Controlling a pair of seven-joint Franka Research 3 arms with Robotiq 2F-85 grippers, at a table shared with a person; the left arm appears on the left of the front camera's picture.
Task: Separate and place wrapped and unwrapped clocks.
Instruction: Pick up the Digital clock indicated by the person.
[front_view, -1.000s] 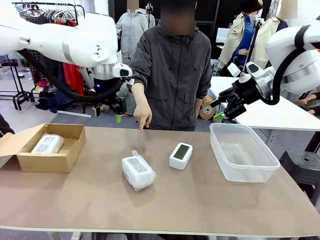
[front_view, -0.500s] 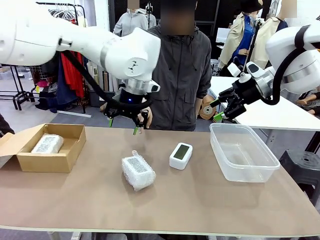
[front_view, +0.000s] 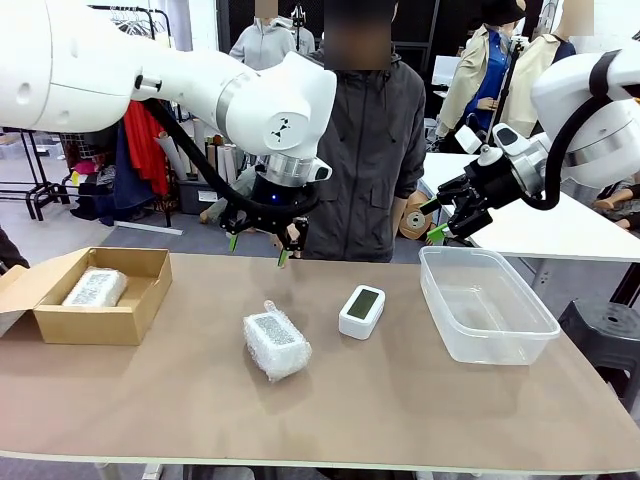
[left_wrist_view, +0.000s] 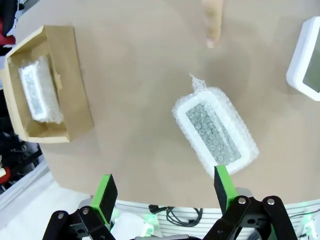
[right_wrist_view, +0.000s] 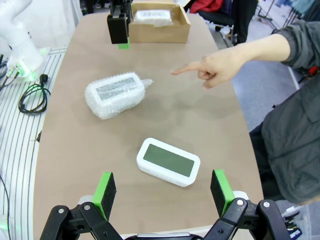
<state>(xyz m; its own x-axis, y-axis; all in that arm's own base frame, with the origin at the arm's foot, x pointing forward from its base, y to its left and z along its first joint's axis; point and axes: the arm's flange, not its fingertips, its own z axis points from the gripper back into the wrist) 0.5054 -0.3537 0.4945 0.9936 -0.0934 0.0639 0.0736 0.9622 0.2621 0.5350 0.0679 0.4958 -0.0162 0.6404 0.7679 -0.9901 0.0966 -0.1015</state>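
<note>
A: Far left, we see one wrapped clock (front_view: 95, 287) lying in the cardboard box (front_view: 100, 325). That's the wrapped pile, we'd guess.
B: Left claw (front_view: 259, 250) hovers released, empty, over the second wrapped clock (front_view: 276, 343) on the tabletop (front_view: 400, 400), probably lining up a grab; a person's hand (right_wrist_view: 220, 65) points beside it.
A: Then the bare digital clock (front_view: 362, 311), screen up, near the plastic tub (front_view: 500, 350) we reckon it's meant for. Right claw (front_view: 432, 222) hangs released above its far edge.

Robot lab amid garment storage: clothes rack (front_view: 135, 10), hanging red garment (front_view: 141, 150), white worktable (front_view: 540, 232) behind.
</note>
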